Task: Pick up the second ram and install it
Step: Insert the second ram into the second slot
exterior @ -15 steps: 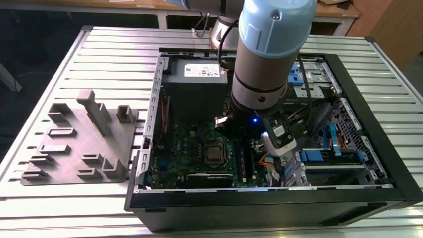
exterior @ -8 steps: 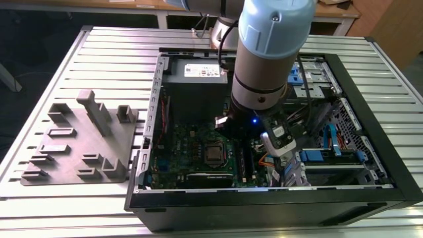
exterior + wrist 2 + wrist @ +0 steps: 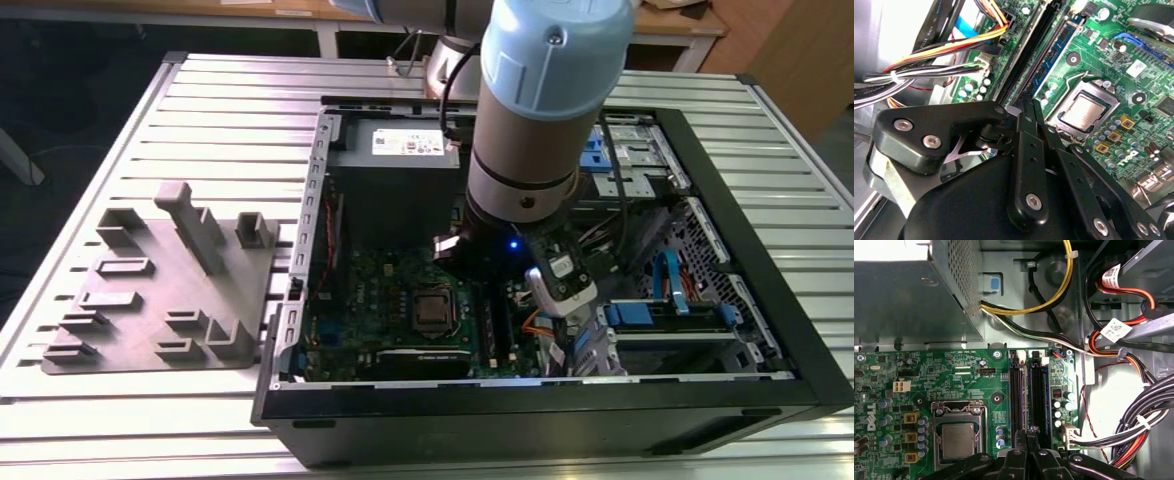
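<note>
Grey arm (image 3: 534, 120) with pale-blue cap, black screw-studded hand (image 3: 1026, 125).

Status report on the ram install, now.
Gripper shut, tips down at end of slots. Second ram apparently upright in slot beside tips; grip unconfirmed. Cables off to the side, clear of slots.

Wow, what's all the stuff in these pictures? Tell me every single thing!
table: one, silvery slats, under everything
computer case: one, black, open, on the table
holder tray: one, grey, on the table at the exterior view's left of the case
power supply: one, grey, inside the case
motherboard: one, green, on the case floor
processor: one, silver, on the motherboard
ram stick: one I can make out, dark blue, standing in a slot
cables: many, black, red, yellow, orange, beside the motherboard
robot arm: one, grey and light blue, reaching into the case
gripper: one, black, fingers together over the slots' end
</note>
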Tool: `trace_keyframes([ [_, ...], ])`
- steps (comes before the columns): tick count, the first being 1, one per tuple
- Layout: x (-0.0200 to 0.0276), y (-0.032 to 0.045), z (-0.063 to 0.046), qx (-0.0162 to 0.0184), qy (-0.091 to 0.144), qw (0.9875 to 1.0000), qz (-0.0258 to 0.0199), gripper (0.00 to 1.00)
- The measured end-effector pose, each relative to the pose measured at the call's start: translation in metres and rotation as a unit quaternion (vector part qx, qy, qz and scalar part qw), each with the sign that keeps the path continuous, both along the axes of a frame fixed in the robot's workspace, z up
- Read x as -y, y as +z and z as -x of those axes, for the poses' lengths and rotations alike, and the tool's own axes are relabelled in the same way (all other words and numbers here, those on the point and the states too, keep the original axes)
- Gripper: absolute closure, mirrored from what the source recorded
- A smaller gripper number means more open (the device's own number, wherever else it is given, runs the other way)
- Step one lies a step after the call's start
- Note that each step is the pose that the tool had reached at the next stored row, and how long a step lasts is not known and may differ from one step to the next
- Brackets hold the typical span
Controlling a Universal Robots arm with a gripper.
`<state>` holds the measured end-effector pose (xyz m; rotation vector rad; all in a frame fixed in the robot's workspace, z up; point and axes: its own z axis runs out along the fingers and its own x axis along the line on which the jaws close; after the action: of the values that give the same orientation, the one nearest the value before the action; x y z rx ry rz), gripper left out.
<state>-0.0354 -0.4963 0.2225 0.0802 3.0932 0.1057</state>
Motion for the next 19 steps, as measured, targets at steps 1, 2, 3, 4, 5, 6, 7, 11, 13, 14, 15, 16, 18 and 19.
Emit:
trace_keyframes([
  [1, 0.0000, 0.0000, 0.0002, 0.0000, 0.000, 1.0000, 0.0000, 0.91],
  [2, 0.0000, 0.0000, 0.0003, 0.0000, 0.000, 1.0000, 0.0000, 0.91],
  [3, 0.0000, 0.0000, 0.0004, 0.0000, 0.000, 1.0000, 0.0000, 0.91],
  [4, 0.0000, 0.0000, 0.0004, 0.0000, 0.000, 1.0000, 0.0000, 0.91],
  [5, 0.0000, -0.0001, 0.0004, 0.0000, 0.000, 1.0000, -0.0001, 0.91],
  [6, -0.0001, -0.0002, 0.0005, 0.0000, 0.000, 1.0000, 0.0000, 0.91],
  [7, -0.0001, -0.0006, 0.0005, 0.0000, 0.000, 1.0000, -0.0001, 0.91],
  [11, -0.0003, -0.0018, 0.0005, 0.0000, 0.000, 1.0000, 0.0001, 0.91],
  [13, -0.0005, -0.0022, 0.0005, 0.0000, 0.000, 1.0000, 0.0001, 0.91],
  [14, -0.0005, -0.0024, 0.0005, 0.0000, 0.000, 1.0000, 0.0000, 0.91],
  [15, -0.0005, -0.0024, 0.0006, 0.0000, 0.000, 1.0000, 0.0000, 0.91],
  [16, -0.0005, -0.0024, 0.0006, 0.0000, 0.000, 1.0000, 0.0000, 0.91],
  [18, -0.0005, -0.0025, 0.0006, 0.0000, 0.000, 1.0000, 0.0000, 0.91],
  [19, -0.0005, -0.0025, 0.0006, 0.0000, 0.000, 1.0000, 0.0000, 0.91],
])
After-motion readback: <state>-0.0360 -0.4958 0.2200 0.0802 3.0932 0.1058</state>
